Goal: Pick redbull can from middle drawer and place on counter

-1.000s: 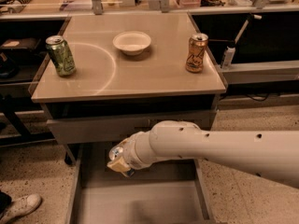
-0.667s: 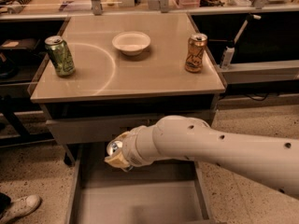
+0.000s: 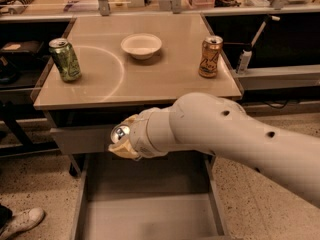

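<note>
My gripper [image 3: 122, 139] is at the end of the white arm, in front of the counter's front edge and above the open middle drawer [image 3: 150, 214]. It is shut on the redbull can [image 3: 120, 132]; only the can's silver top shows between the fingers. The can is lifted clear of the drawer's flat grey bottom, at about the height of the scuffed drawer front under the counter. The beige counter [image 3: 150, 79] with its white arc mark lies just behind and above the gripper.
On the counter stand a green can [image 3: 65, 60] at the left, a white bowl [image 3: 141, 45] at the middle back and an orange-gold can [image 3: 210, 57] at the right. A closed grey drawer front [image 3: 80, 139] is under the counter. A shoe [image 3: 22, 221] is on the floor at the lower left.
The gripper with the can has risen and moved slightly left, from low over the drawer up to the level of the drawer front below the counter edge.
</note>
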Controlling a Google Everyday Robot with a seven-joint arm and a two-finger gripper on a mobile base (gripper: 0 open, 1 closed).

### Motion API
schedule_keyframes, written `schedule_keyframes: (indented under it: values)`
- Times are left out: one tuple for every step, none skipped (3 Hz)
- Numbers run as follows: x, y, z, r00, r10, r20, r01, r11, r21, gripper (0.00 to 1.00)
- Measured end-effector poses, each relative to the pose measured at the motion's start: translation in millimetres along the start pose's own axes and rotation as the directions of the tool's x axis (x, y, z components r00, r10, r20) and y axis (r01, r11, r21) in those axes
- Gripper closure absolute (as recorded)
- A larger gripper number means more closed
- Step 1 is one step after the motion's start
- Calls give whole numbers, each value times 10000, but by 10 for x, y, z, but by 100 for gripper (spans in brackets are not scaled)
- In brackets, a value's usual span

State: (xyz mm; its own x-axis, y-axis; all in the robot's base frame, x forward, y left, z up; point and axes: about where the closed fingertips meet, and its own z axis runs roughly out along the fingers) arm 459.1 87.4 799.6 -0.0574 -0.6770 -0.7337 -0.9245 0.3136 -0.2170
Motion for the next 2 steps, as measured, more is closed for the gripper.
schedule_keyframes:
  values:
    - [-46, -10, -25, 10000, -49, 25, 49, 10000, 2, 100]
    - [-190, -148, -174, 9998, -146, 169, 141, 9995, 275, 100]
